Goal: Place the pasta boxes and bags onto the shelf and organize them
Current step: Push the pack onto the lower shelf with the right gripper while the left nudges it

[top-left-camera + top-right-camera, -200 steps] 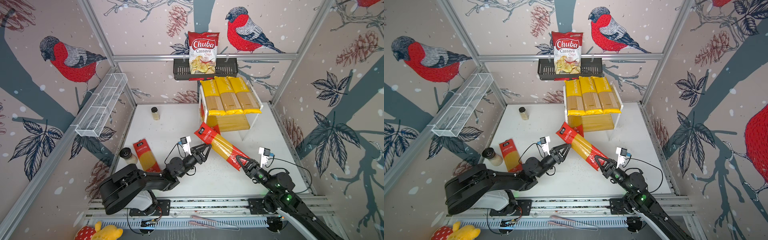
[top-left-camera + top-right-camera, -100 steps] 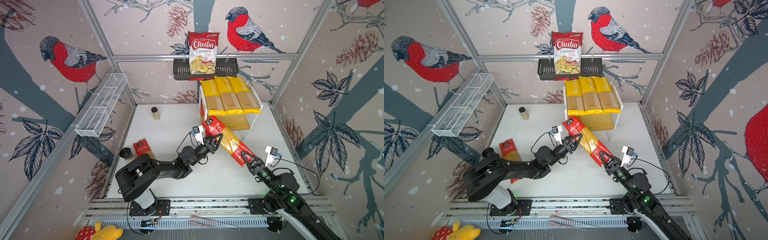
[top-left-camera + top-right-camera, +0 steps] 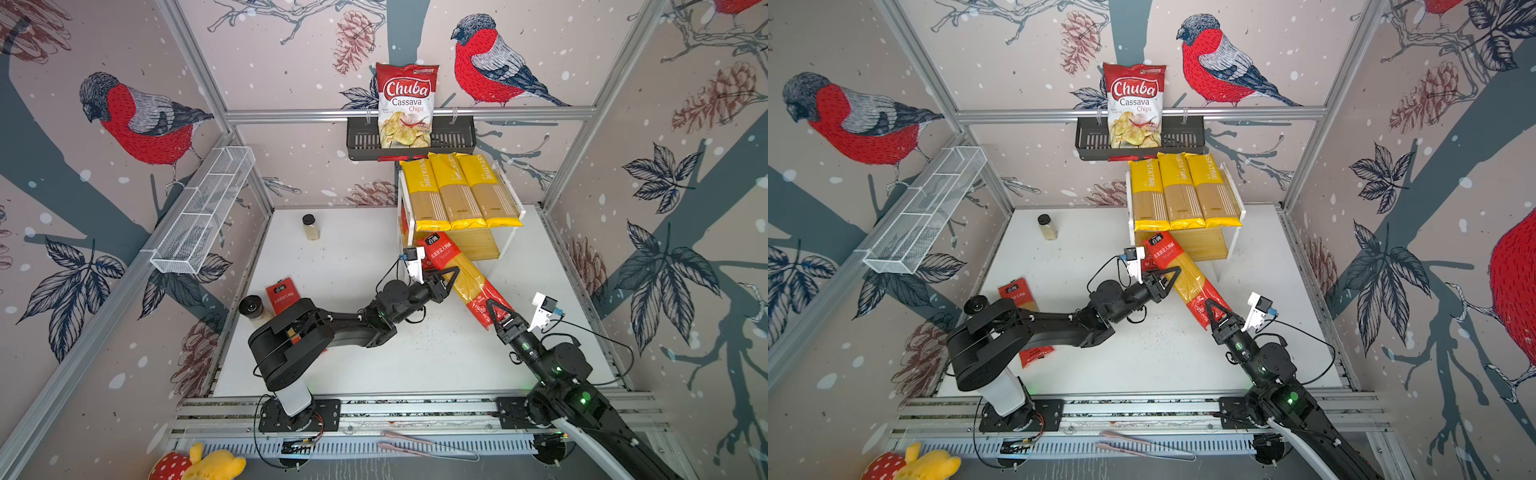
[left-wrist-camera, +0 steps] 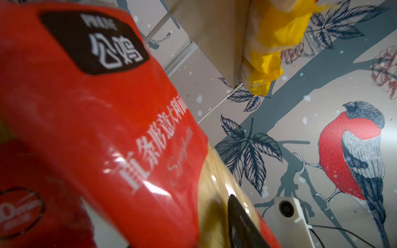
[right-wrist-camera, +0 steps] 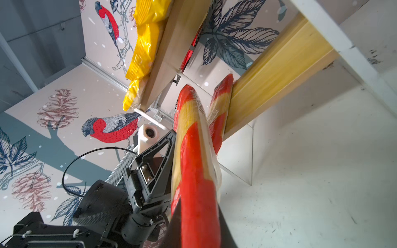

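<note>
**Surface** (image 3: 415, 361): white, and carries the shelf.

**Shelf** (image 3: 478, 249): two wooden boards on a white frame, at the back of the surface.

**Yellow packs** (image 3: 457, 191): three, side by side on the shelf's upper board, their front ends overhanging it.

**Red pack** (image 3: 469, 282): slanted, off the surface. Its labelled end is at the front of the shelf's lower board and its other end points away from the shelf.

**Second red pack** (image 5: 221, 107): along the lower board's edge. Whether it rests on the board is unclear.

**Third red pack** (image 3: 282, 293): flat on the surface, well left of the shelf and partly under the left arm.

**Right hand** (image 3: 494, 309): clamped on the red pack's end away from the shelf.

**Left hand** (image 3: 451, 276): at the red pack's middle, nearer the shelf, with one finger against it. I cannot tell whether it grips.

**Jar** (image 3: 311, 226): upright, left of the shelf.
</note>
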